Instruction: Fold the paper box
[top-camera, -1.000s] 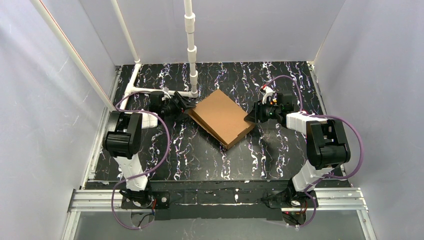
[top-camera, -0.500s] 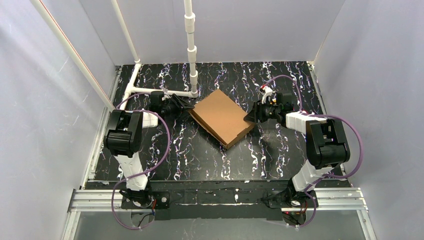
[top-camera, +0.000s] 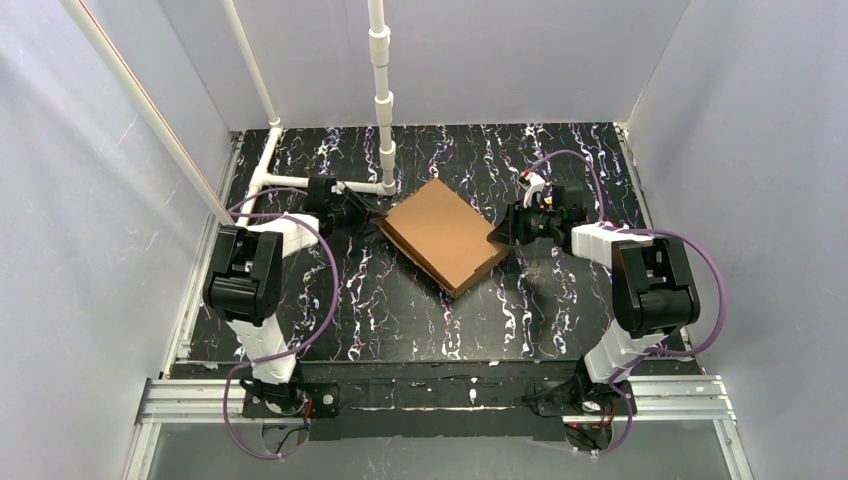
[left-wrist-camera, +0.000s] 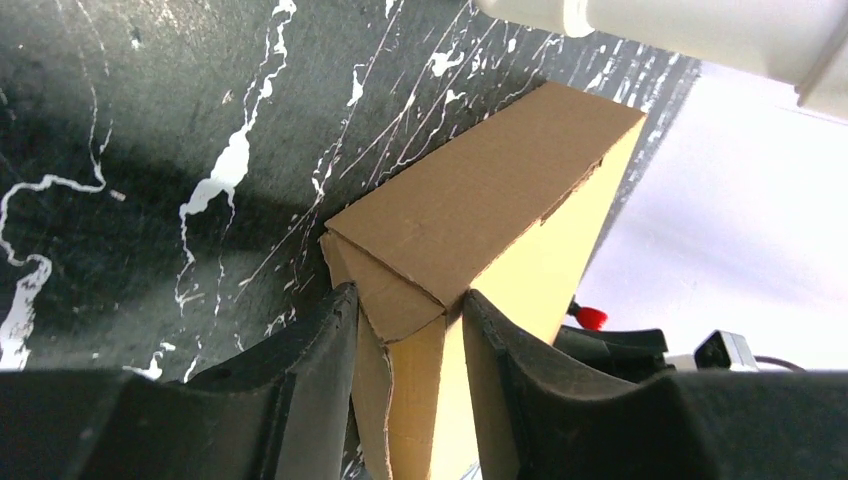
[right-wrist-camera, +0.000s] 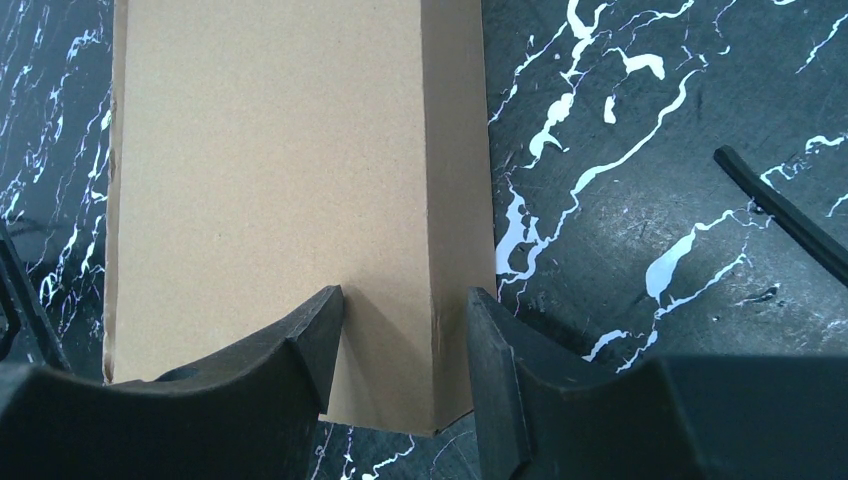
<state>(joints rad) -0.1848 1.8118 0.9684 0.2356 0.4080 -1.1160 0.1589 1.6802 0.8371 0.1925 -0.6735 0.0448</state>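
On the table, left tool and right tool, part-open, clamp paper box.

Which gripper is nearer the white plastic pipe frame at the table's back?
Left. The left gripper is at the left corner of the brown cardboard box, just beside the white plastic pipe frame; the right gripper is at the opposite corner, across the box.
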